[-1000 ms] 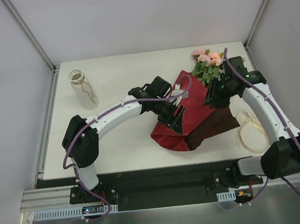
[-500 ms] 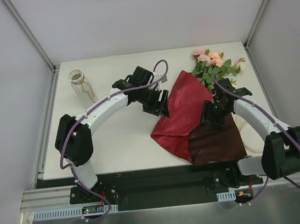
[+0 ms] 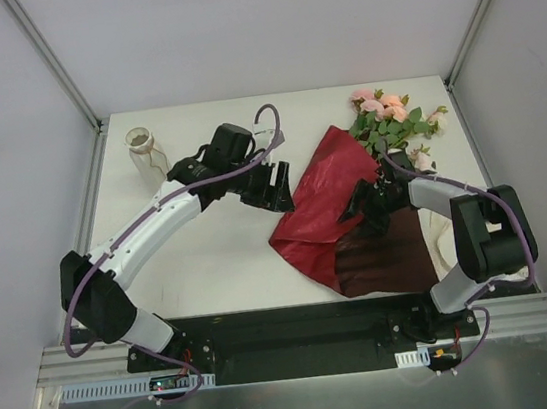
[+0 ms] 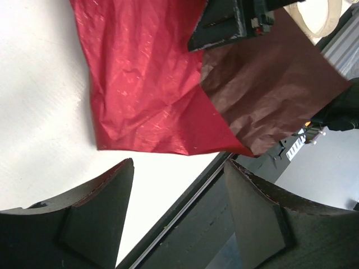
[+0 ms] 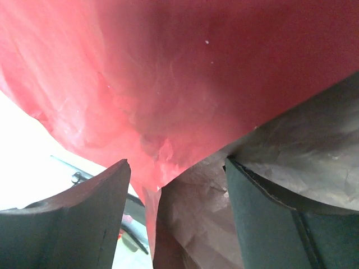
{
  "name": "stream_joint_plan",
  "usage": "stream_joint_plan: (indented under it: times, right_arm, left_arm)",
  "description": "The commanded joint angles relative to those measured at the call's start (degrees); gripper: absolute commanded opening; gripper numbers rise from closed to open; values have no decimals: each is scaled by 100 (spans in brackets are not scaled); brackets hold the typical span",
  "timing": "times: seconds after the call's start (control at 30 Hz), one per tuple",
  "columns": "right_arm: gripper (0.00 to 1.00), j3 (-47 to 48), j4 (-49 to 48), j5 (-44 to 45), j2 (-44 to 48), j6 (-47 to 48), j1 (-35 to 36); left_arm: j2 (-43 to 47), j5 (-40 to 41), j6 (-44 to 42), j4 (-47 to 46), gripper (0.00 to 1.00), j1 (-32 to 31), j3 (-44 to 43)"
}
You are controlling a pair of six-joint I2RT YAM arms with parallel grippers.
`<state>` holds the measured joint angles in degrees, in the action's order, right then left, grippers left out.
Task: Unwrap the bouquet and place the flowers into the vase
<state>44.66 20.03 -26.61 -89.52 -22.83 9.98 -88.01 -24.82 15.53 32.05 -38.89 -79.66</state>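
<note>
1. We judged the unwrapping still under way. The dark red paper [image 3: 326, 203] lay loose and spread on the worktop [image 3: 211, 263], with one flap turned to show its dull brown side. The cream ribbon [image 3: 442, 243] lay off at the paper's right edge.
2. The flowers [image 3: 388, 119] rested at the paper's far right corner, blooms past its edge; we could not see their stems.
3. The left gripper [image 3: 273, 186] hovered just beside the paper's left edge, jaws spread, holding nothing.
4. The right gripper [image 3: 359, 203] sat low over the paper's right part, jaws spread wide and pinching nothing.
5. The vase [image 3: 150, 162] stood upright, well to the paper's left.
6. Next, we thought, a gripper had to fold the paper back off the stems, close on them alone, and carry them to the vase's narrow neck.
</note>
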Motion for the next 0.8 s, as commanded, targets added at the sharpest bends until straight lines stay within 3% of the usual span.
stream_joint_plan:
  times: [0.0,0.2,0.33,0.43,0.47,0.57,0.67,0.77]
  right_arm:
    - [71,252,-931,-91,-400,-275,126]
    - [71,1587,-808,427,-557,-38,610]
    - [71,3027,-283,841,-1102,349,883]
    - [75,4530,7,544,-1822,621,1137]
    - [75,5525,244,352,-2033,718,1295]
    - [76,6841,1309,332,-2667,1017,1489]
    - [76,6434,1267,279,-2248,921,1385]
    - [77,5021,845,192,-1360,798,1017]
  left_arm:
    - [512,363,-199,-24,65,49,196]
    - [908,644,-217,-24,65,57,372]
    - [1127,820,-252,-24,65,75,451]
    - [1251,961,-270,-24,66,101,504]
    - [1294,987,-270,-32,66,110,513]
    - [1278,1014,-331,-41,66,119,504]
    - [1233,997,-340,-41,67,145,486]
    - [1198,1005,-349,-67,67,154,477]
